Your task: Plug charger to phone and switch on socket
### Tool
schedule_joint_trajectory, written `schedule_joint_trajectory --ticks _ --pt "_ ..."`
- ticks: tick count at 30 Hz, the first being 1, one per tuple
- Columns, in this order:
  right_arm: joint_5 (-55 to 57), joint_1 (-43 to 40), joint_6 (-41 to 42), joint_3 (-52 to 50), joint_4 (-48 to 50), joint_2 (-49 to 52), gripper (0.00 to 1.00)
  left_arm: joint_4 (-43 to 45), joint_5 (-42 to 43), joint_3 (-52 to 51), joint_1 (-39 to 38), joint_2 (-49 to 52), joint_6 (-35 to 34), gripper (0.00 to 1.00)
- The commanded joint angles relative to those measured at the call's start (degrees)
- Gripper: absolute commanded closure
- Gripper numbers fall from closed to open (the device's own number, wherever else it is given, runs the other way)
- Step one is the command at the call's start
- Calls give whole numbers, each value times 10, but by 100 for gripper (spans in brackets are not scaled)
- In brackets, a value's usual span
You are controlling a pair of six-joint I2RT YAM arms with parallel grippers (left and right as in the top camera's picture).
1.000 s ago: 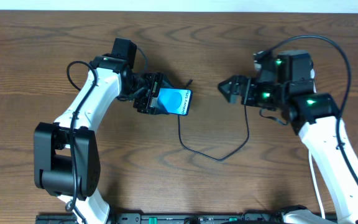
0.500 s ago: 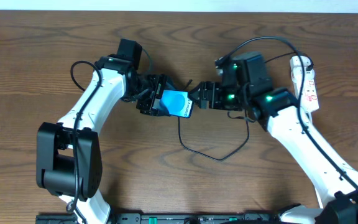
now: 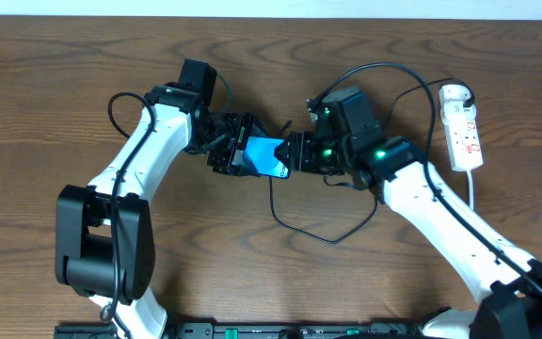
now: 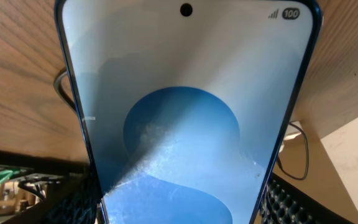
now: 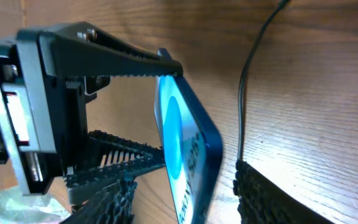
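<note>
Gripping the phone [image 3: 269, 156] by its sides, the left gripper [image 3: 245, 155] holds it over the middle of the table [image 3: 64, 66]. The right gripper [image 3: 293, 156] has its jaws partly apart around the phone's free end; whether they hold anything cannot be told.

The phone [image 4: 185, 124] screen reads "100" — top corner, beside signal bars.

You have a phone [image 3: 266, 156] with a bright blue-on-pale-cyan screen and a dark edge. Your counter [image 3: 83, 56]: brown wood grain. The charger [image 5: 239, 112]: black. The socket [image 3: 465, 139]: white, red markings. The left arm [image 3: 144, 155] and right arm [image 3: 440, 212]: white, black joints.
</note>
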Motion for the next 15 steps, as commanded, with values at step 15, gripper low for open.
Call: schedule_joint_trajectory --ticks 15 --pt "12 17 25 11 39 41 67 -1 45 4 0 -20 -10 46"
